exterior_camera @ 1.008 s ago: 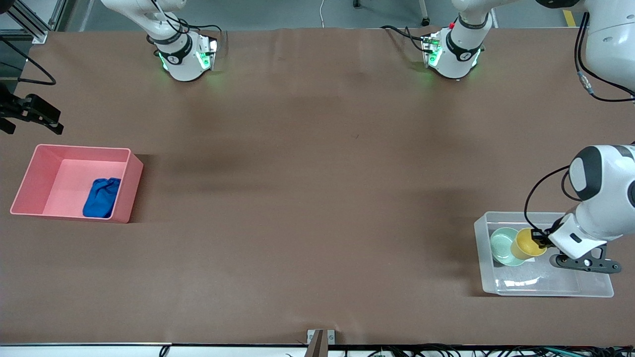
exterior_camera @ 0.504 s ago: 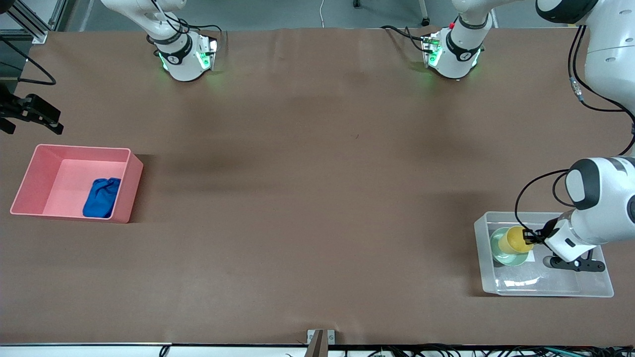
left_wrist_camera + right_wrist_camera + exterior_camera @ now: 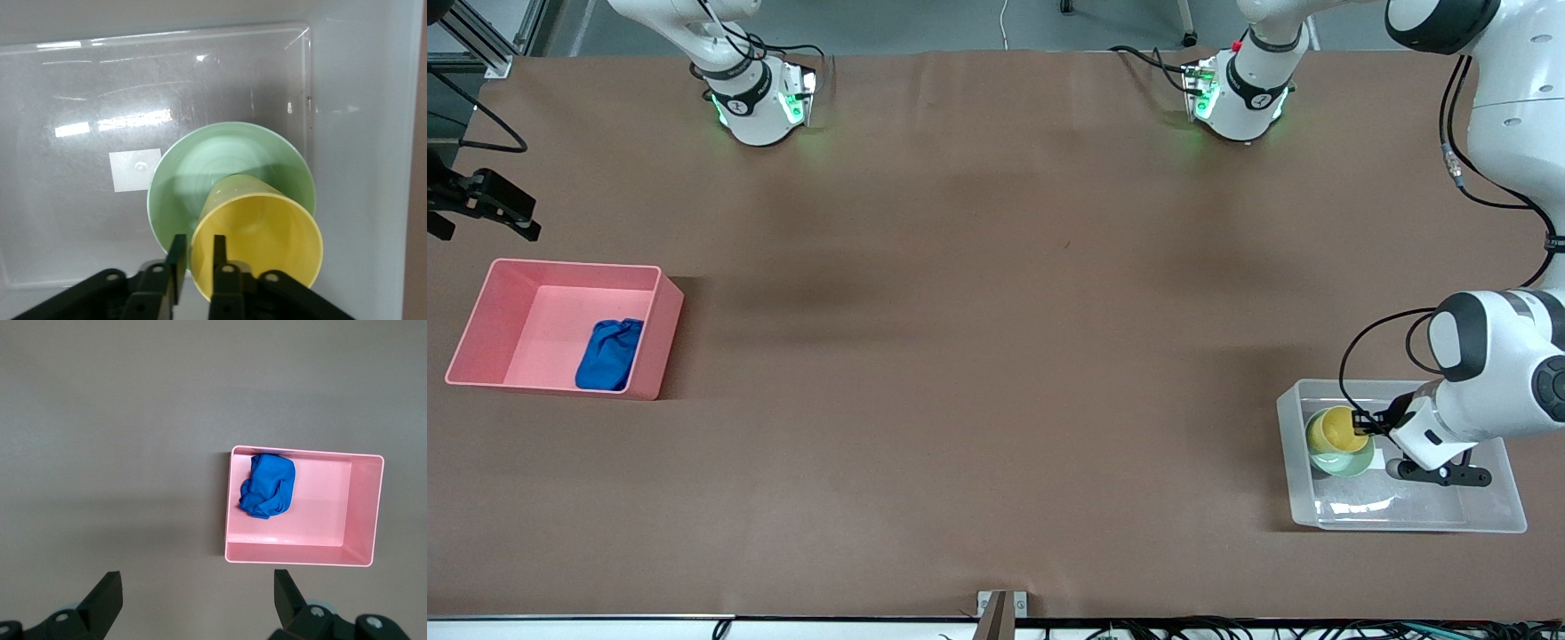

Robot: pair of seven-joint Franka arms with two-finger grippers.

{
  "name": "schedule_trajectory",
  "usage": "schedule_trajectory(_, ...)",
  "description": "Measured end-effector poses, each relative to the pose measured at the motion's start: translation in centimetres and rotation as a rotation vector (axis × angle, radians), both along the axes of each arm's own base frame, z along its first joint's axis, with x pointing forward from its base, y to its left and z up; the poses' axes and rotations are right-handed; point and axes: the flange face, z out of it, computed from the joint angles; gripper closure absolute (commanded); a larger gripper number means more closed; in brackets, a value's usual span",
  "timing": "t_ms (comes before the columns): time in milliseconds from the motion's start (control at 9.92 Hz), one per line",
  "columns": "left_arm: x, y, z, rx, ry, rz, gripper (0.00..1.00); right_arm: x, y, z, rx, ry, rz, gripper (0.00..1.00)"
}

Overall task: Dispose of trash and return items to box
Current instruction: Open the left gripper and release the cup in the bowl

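Yellow cup (image 3: 1336, 428): it sits tilted inside the mint-green bowl (image 3: 1341, 460), being released at its rim by the left end effector (image 3: 195, 257); nesting the two saves room in the box.
Left end effector: opening at the cup wall, one finger inside the rim and one outside, so the cup can be guided down without slipping. It hangs low over the clear box (image 3: 1405, 516).
Mint-green bowl: it rests on the box floor, beside the small white label (image 3: 135, 169).
Clear box: it stands on the worktop (image 3: 996, 356) at the left arm's end, open at the top.
Blue wad (image 3: 609, 354): it lies in the pink bin (image 3: 480, 320) at the right arm's end; the trash part looks done.
Right end effector (image 3: 193, 603): released, fingers wide apart, waiting high above the worktop near the pink bin.
Next step, as judgement: lift clear of the cup once it settles.
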Motion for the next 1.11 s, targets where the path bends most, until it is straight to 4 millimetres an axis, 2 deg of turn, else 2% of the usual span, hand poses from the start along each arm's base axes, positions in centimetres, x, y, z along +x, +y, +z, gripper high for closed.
schedule_trajectory(202,0.5,0.0,1.0,0.002,-0.021,0.002,0.0,0.0,0.0,0.0,0.0,0.0,0.0,0.0)
schedule_trajectory(403,1.4,0.0,4.8,0.012,-0.084,0.002,0.0,0.0,0.0,0.0,0.0,0.0,0.0,0.0)
schedule_trajectory(705,1.0,-0.4,9.5,0.029,-0.096,0.0,0.0,0.0,0.0,0.0,0.0,-0.003,0.0,0.0)
schedule_trajectory(806,0.6,-1.0,12.3,0.033,-0.094,-0.001,0.0,0.0,0.0,0.0,0.0,-0.004,0.0,0.0)
schedule_trajectory(907,-0.3,-2.7,16.5,0.036,-0.091,-0.008,0.0,0.0,0.0,0.1,0.0,-0.005,0.0,0.0)
schedule_trajectory(1109,-3.7,-7.2,26.1,0.057,-0.098,-0.041,0.0,0.1,0.0,0.1,0.0,-0.007,0.0,0.0)
